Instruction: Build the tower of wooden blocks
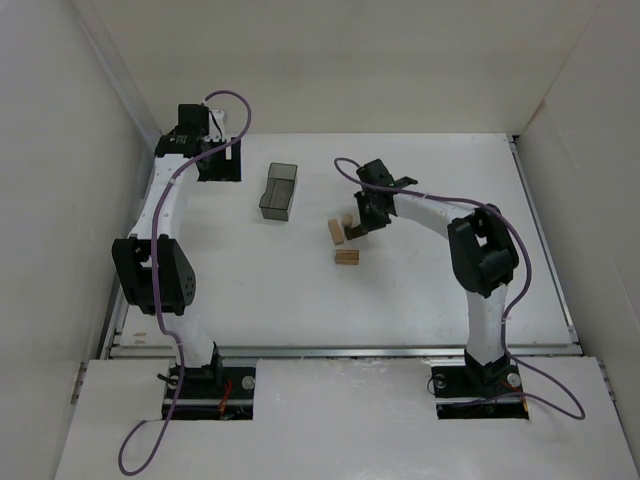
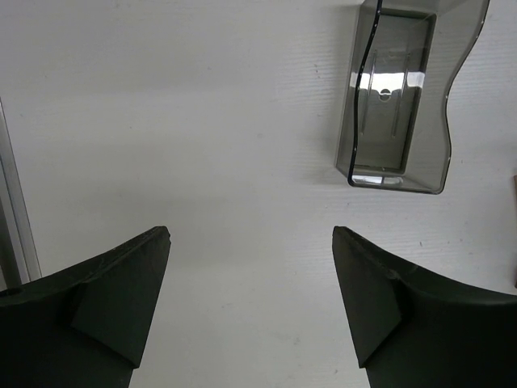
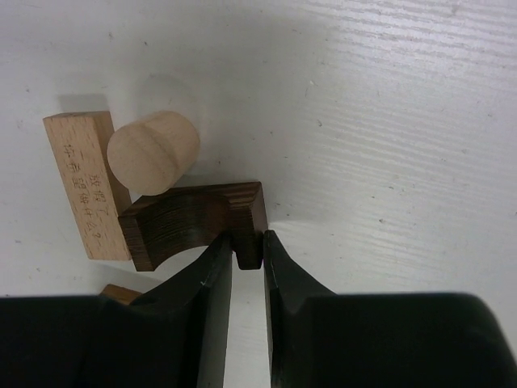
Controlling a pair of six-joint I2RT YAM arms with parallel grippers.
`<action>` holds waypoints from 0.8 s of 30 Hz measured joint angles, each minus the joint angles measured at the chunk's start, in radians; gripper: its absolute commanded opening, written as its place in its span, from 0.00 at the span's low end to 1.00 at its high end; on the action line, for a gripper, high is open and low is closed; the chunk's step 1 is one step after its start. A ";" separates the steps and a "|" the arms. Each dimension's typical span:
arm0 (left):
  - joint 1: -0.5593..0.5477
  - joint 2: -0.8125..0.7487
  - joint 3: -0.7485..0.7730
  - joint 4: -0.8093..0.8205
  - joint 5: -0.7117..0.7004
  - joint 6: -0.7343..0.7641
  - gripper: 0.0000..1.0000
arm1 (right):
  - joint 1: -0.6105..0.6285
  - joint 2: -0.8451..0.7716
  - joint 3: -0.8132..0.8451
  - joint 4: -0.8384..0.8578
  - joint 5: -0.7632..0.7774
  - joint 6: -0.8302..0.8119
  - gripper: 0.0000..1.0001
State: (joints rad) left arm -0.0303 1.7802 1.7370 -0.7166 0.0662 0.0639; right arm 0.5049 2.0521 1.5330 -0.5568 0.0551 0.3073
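My right gripper (image 3: 249,242) is shut on one leg of a dark brown arch-shaped wood block (image 3: 190,222), still resting on the table. Next to it a light-tan rectangular block (image 3: 81,182) lies flat, with a pale wooden cylinder (image 3: 153,151) standing against it. A corner of another tan block (image 3: 121,293) shows below. In the top view the right gripper (image 1: 357,228) is at the table's middle, beside the tan block (image 1: 335,232), the cylinder (image 1: 347,218) and a second tan block (image 1: 347,257). My left gripper (image 2: 250,230) is open and empty over bare table at the far left (image 1: 207,140).
A dark translucent grey bin (image 1: 279,191) stands left of the blocks; it looks empty in the left wrist view (image 2: 396,97). White walls enclose the table on the left, back and right. A metal rail (image 2: 12,218) runs along the left edge.
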 measured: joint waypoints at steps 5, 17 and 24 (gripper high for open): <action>0.000 0.007 0.008 -0.002 0.015 0.015 0.77 | 0.000 -0.016 -0.014 0.019 0.021 -0.053 0.00; -0.077 0.025 0.226 -0.089 0.447 0.336 0.77 | -0.002 -0.521 -0.304 0.368 0.008 -0.383 0.00; -0.168 0.025 0.347 -0.300 0.756 0.827 0.81 | -0.002 -0.674 -0.339 0.536 -0.253 -0.715 0.00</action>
State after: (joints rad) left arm -0.1986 1.8050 2.0838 -1.0164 0.8219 0.8913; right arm 0.5026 1.3785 1.1938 -0.0204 -0.1978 -0.4080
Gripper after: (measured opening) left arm 0.804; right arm 0.223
